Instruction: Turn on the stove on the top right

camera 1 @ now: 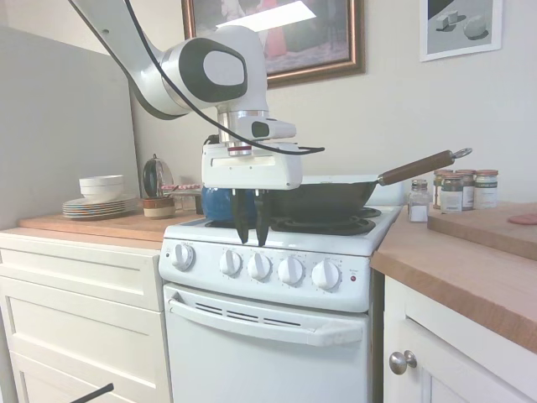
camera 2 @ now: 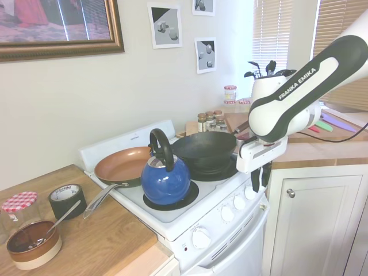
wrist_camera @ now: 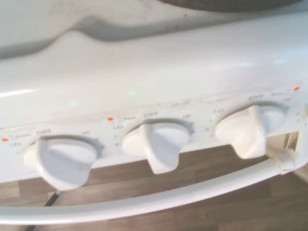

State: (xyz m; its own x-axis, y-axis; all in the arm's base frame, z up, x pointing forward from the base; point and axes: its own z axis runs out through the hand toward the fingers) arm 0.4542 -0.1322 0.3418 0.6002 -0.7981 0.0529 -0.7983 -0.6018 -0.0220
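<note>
The hand (camera 1: 251, 228) is seen above the knob row of the stove (camera 1: 277, 302), fingers nearly closed and pointing down, nothing held. The white knobs (camera 1: 259, 266) lie just below and slightly in front of the fingertips, along the front panel beneath the black wok (camera 1: 323, 200). Which knob serves the top-right burner cannot be told; the approach is judged downward and forward
</note>
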